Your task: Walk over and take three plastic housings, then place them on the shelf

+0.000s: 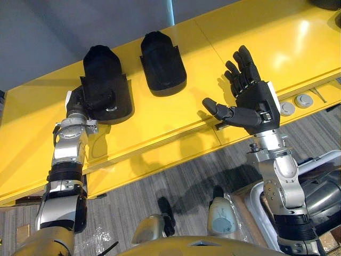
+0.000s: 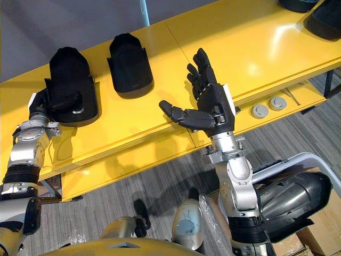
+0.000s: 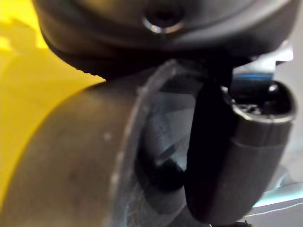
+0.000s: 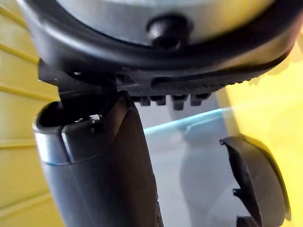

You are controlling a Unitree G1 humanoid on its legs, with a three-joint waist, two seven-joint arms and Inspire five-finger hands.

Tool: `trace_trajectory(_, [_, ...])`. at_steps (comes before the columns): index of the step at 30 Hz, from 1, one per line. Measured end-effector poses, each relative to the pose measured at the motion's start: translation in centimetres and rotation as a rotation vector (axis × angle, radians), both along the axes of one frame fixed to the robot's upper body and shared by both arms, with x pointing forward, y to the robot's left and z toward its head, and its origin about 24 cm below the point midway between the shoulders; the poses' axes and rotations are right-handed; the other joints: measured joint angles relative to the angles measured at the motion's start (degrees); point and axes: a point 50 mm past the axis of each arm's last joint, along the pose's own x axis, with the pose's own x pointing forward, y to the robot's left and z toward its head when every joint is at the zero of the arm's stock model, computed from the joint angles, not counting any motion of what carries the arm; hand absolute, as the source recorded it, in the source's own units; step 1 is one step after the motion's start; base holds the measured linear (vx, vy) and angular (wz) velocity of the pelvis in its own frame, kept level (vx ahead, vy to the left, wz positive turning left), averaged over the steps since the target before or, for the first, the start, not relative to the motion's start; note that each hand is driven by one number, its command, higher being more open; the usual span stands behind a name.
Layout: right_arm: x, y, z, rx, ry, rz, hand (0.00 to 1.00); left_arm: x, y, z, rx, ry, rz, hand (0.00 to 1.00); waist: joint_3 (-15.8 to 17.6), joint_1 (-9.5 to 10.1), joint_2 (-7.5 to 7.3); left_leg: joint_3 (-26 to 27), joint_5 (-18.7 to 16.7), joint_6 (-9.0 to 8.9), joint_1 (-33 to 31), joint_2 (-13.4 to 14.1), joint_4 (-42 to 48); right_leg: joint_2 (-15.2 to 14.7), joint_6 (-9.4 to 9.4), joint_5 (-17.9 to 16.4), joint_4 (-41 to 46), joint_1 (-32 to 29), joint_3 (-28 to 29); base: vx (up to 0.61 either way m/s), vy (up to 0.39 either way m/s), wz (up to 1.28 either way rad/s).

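Observation:
Two black plastic housings lie on the yellow shelf [image 1: 266,42]. My left hand [image 1: 97,99] is curled round the near end of the left housing [image 1: 102,64], with its thumb over the top; the left wrist view shows the thumb [image 3: 227,161] against the housing's rim [image 3: 85,156]. The second housing [image 1: 162,64] lies free just to the right of it. My right hand [image 1: 257,100] hovers open above the shelf's front part, fingers straight and thumb spread, holding nothing. The right wrist view shows a housing [image 4: 258,182] beyond that hand.
More dark housings [image 2: 325,21] sit at the shelf's far right corner. Two round silver discs [image 1: 296,104] lie on a lower ledge at the right. A white bin [image 2: 314,160] on the floor holds a shiny dark housing [image 2: 290,197]. The floor is grey carpet.

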Motion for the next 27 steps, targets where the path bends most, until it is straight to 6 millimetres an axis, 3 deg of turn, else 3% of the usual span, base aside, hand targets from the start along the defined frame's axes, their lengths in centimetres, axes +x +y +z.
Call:
trace_trajectory(6, [-0.1,0.1,-0.3,0.003,0.011,0.003,1.00,0.2,0.1,-0.1,0.015,0.040,0.017,1.00,0.23,-0.35,-0.36,-0.80,0.00,0.00,0.99,0.01,0.10,0.03,0.02,0.00,-0.42,1.72,-0.84,-0.01,-0.002,0.05])
trace_trajectory(14, [-0.6,-0.1,-1.3,0.026,0.053,-0.025,1.00,-0.4,0.8,-1.0,0.021,0.044,0.165,1.00,0.02,-1.11,-0.39,-1.08,0.29,-0.13,3.40,0.03,-1.83,0.55,0.68,0.58,-3.22,4.94,-1.72,0.00,0.000,0.02])
trace_trajectory(21, [-0.7,0.0,-1.6,0.067,0.058,-0.044,1.00,-1.5,0.3,-0.5,0.000,-0.048,0.200,1.00,-1.80,-0.05,-1.13,-1.18,1.72,-0.33,4.70,0.04,-5.17,1.69,0.41,2.65,-7.69,6.73,-2.67,0.05,0.004,0.03])
trace_trajectory(24, [-0.8,0.0,-1.7,0.089,0.051,-0.060,1.00,-2.1,-0.9,1.5,-0.015,-0.207,0.183,1.00,-2.96,0.60,-1.67,-2.01,1.75,-0.38,6.20,-0.09,-6.10,1.78,0.55,2.78,-9.48,9.26,-3.92,0.06,0.018,0.14])
trace_trajectory(27, [-0.9,0.1,-2.2,0.113,0.065,-0.070,1.00,-3.4,-2.0,5.6,-0.036,-0.484,0.129,1.00,-4.98,1.77,-1.76,-2.50,1.81,-0.44,6.43,-0.16,-6.71,1.89,0.62,2.83,-10.43,10.00,-4.46,0.05,0.008,0.10])
